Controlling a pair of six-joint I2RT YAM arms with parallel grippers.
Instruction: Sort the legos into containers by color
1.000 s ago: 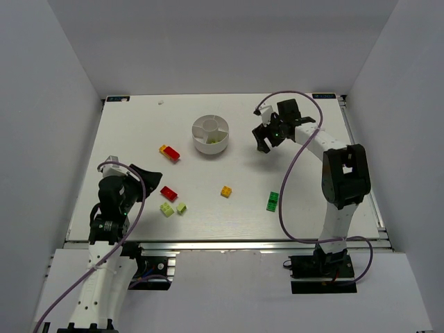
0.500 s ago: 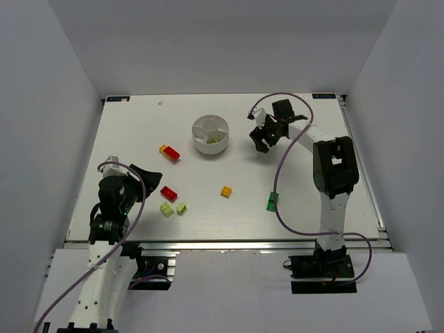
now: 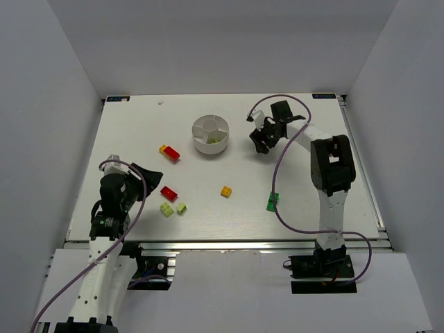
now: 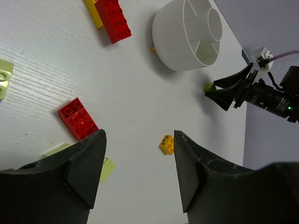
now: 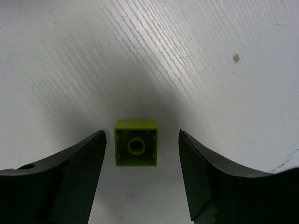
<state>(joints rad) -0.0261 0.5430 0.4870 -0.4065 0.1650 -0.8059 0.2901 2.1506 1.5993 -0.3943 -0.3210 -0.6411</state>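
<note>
A lime bit [image 3: 214, 141] lies in the dish [image 3: 196, 129]; most legos [image 3: 168, 193] wait on the desk [image 3: 139, 125]. The right gripper [image 5: 140, 137] stands wide around a lime brick [image 5: 136, 150], not pinching. The left gripper [image 4: 138, 137] is wide, empty.

Lime lego [image 4: 3, 79] cut off, L edge.

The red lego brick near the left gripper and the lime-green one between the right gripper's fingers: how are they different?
The red oblong plastic brick is longer; the lime-green plastic brick is square. The red one shows its studs on top; the lime-green one lies hollow side up. Both rest on the white table, and nothing is gripping either.
</note>
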